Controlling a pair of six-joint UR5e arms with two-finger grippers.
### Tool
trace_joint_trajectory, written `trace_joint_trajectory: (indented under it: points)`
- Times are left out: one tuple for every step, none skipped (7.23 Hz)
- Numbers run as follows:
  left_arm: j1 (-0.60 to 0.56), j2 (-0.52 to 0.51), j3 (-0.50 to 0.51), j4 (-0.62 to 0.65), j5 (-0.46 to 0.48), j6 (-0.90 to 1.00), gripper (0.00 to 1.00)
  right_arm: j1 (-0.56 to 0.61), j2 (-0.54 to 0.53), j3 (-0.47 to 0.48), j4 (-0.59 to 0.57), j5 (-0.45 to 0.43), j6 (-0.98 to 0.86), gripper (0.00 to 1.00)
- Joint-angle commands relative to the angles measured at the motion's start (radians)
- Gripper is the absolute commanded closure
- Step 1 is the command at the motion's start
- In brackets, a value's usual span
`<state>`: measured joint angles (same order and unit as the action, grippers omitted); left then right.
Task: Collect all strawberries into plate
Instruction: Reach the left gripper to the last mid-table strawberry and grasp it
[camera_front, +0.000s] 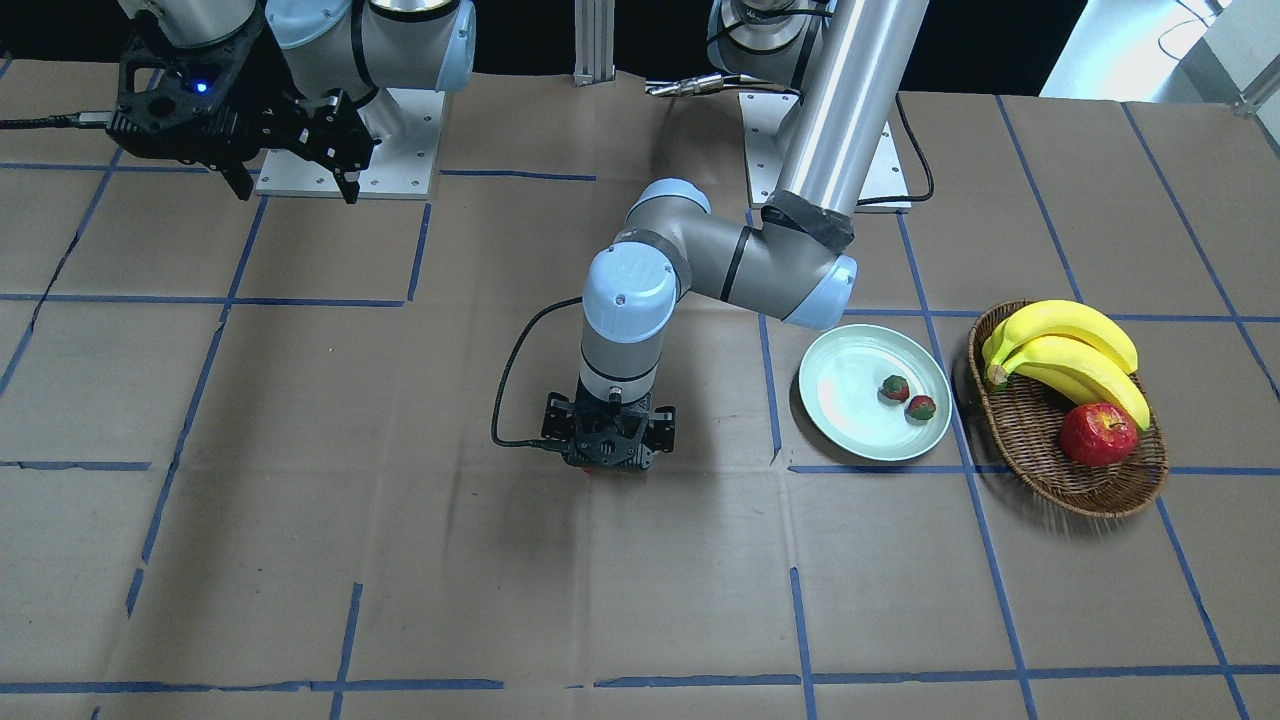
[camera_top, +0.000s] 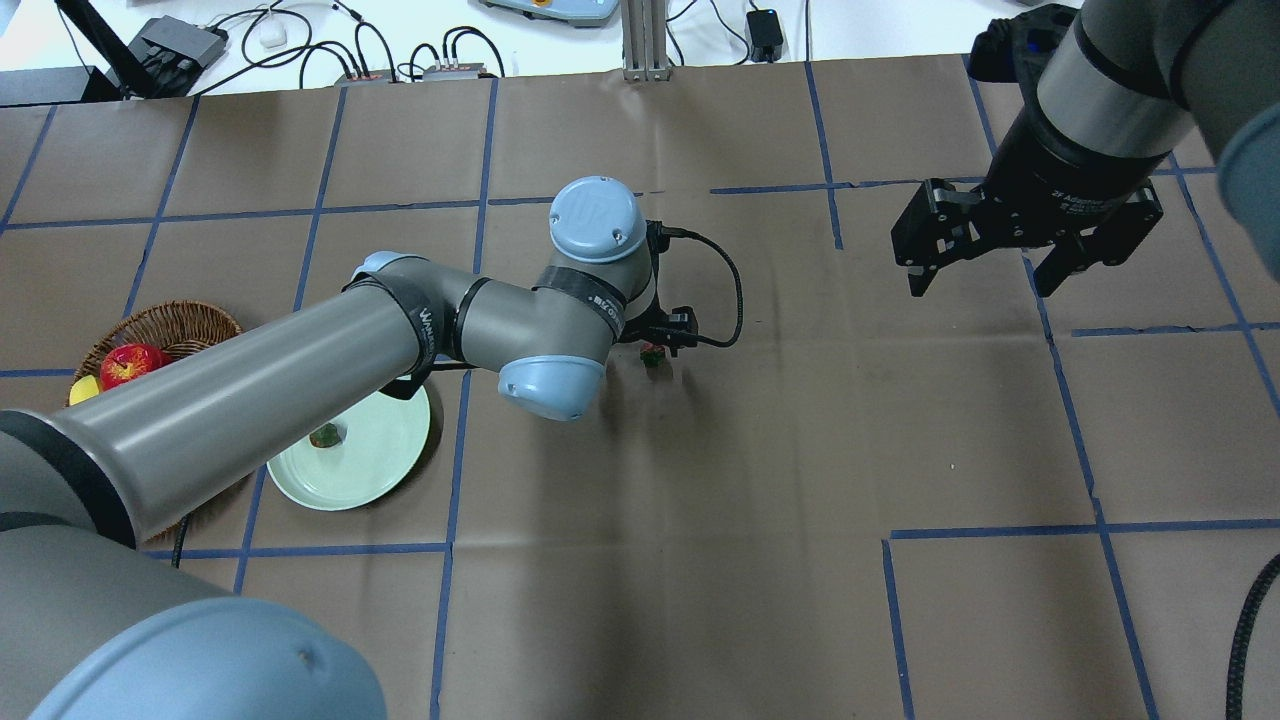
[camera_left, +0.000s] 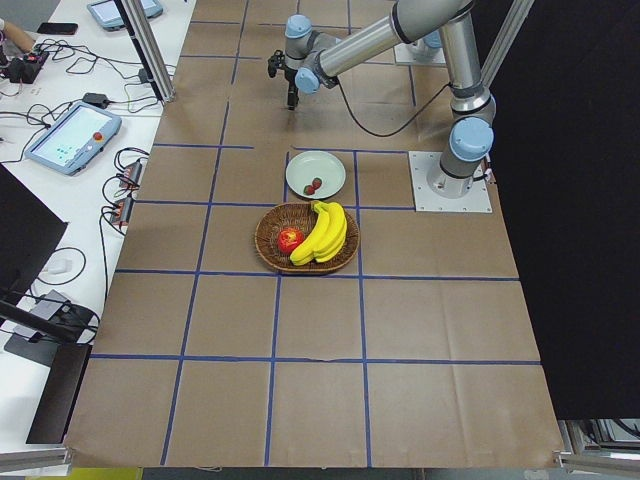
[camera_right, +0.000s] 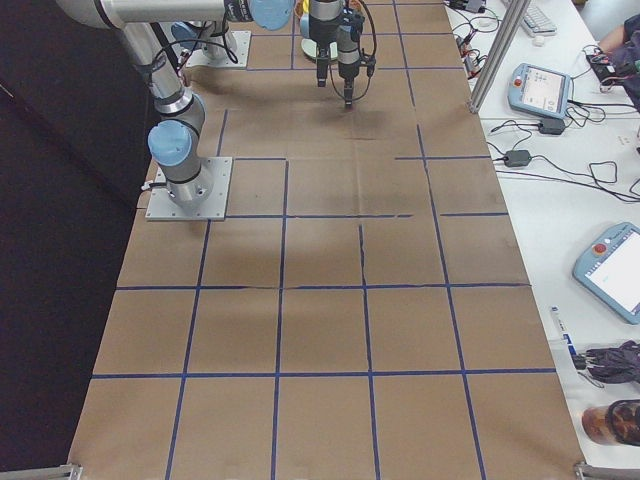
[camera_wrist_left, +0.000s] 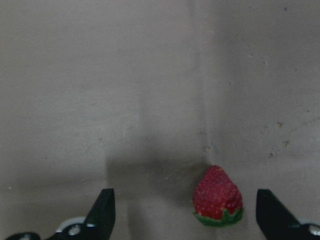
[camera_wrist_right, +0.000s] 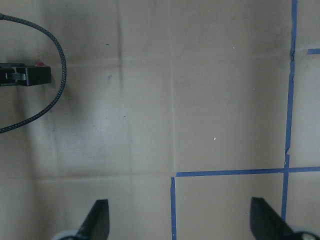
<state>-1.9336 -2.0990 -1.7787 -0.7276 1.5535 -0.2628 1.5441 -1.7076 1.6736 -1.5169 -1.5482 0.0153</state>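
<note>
One red strawberry (camera_wrist_left: 218, 197), green leafy cap, apparently untouched, inside spread left pincer (camera_wrist_left: 184, 201)

Brown table (camera_front: 640, 600) gridded with blue tape (camera_front: 400, 685); white bench (camera_left: 90, 205) beside.
</note>
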Motion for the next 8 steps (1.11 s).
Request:
trace_joint_trajectory:
  points:
    - [-0.004,-0.013,0.004,0.001,-0.012,-0.007,0.13,0.001,-0.003,0.024,-0.049,-0.019,0.006,0.0]
    - [-0.004,-0.01,0.004,0.002,-0.021,-0.009,0.24,0.001,-0.001,0.041,-0.072,-0.026,0.009,0.0]
    - [-0.004,-0.013,0.004,0.002,-0.023,-0.009,0.37,0.001,-0.001,0.043,-0.071,-0.029,0.006,0.0]
    - [-0.002,-0.01,0.004,0.002,-0.026,-0.009,0.58,0.001,-0.003,0.04,-0.069,-0.032,0.005,0.0]
    - [-0.002,-0.01,0.01,0.001,-0.032,-0.009,0.73,0.001,0.0,0.028,-0.063,-0.055,0.008,0.0]
    - [-0.002,-0.01,0.01,0.001,-0.032,-0.01,0.87,0.002,0.006,0.017,-0.055,-0.052,0.006,0.0]
    - [-0.001,0.007,0.008,0.001,-0.032,-0.006,1.0,0.002,0.013,0.011,-0.054,-0.046,0.008,0.0]
    - [0.008,0.042,-0.007,-0.009,-0.018,0.026,1.0,0.002,0.023,-0.001,-0.048,-0.033,0.008,0.0]
